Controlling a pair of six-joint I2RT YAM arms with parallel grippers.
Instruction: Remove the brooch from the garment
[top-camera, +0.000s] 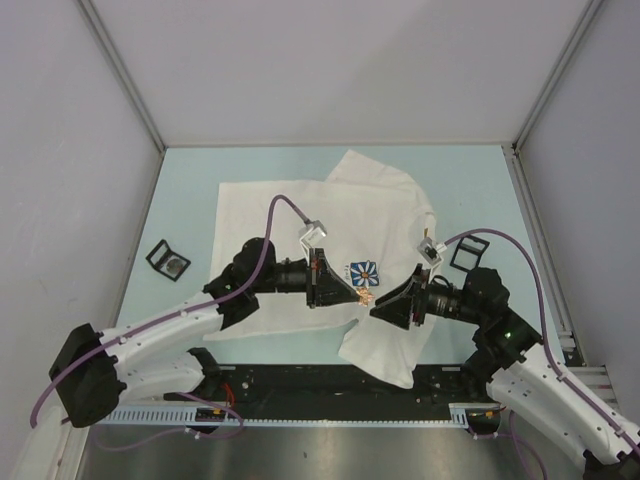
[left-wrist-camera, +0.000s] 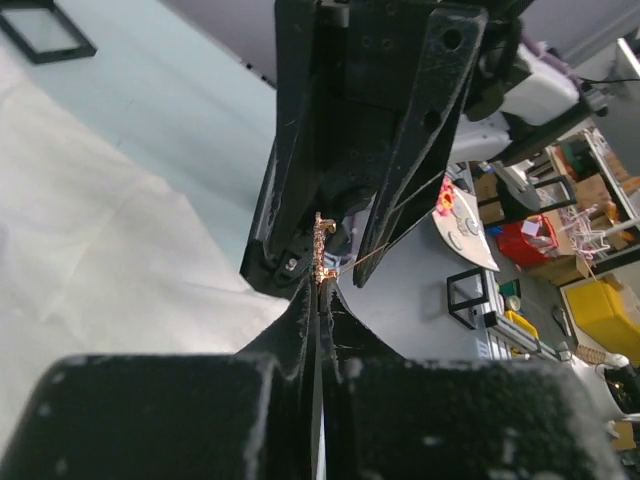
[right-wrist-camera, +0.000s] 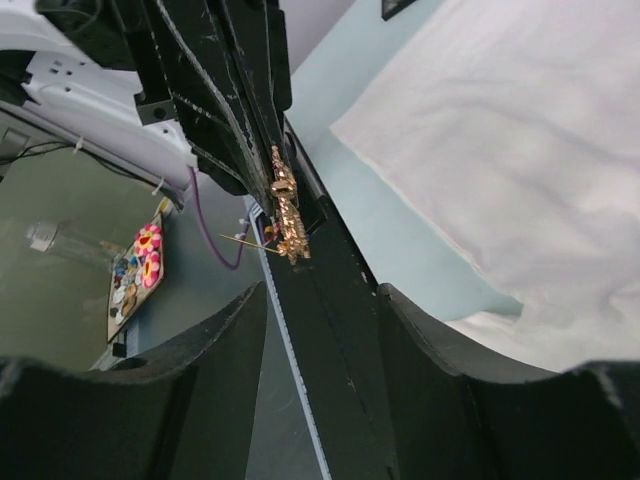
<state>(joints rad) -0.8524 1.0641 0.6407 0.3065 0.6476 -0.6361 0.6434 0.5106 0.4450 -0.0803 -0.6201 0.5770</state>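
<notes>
Pale teal table (top-camera: 190, 200), grey walls on three sides. White shirt (top-camera: 280, 210) lies flat mid-table, rumpled at its near hem. One small black frame (top-camera: 168, 260) sits left of the shirt and a second frame (top-camera: 470, 252) right of it, both on bare table. Wrist views catch shelving and clutter beyond the table, out of focus.

Both arms meet over the shirt's chest, just on the near side of its flower print (top-camera: 363, 272).

Left gripper (left-wrist-camera: 318, 292): clenched, with the brooch (right-wrist-camera: 288, 215) pinched edge-on at the fingertips. Brooch reads gold here, ornate, with a thin pin stem sticking out sideways. No cloth shows around it in either wrist view. Judged lifted clear, hanging above the shirt.

Right gripper (right-wrist-camera: 320, 300): jaws apart, facing the brooch and the left's closed fingertips from just to the right, gripping nothing.

Why so, my guess: one pinch is enough to carry so light a pin, and the other jaws come in open to take it over. The exposed stem is a snag risk if lowered onto the shirt. Left to do, by my reckoning: carry it off the shirt and set it down.
</notes>
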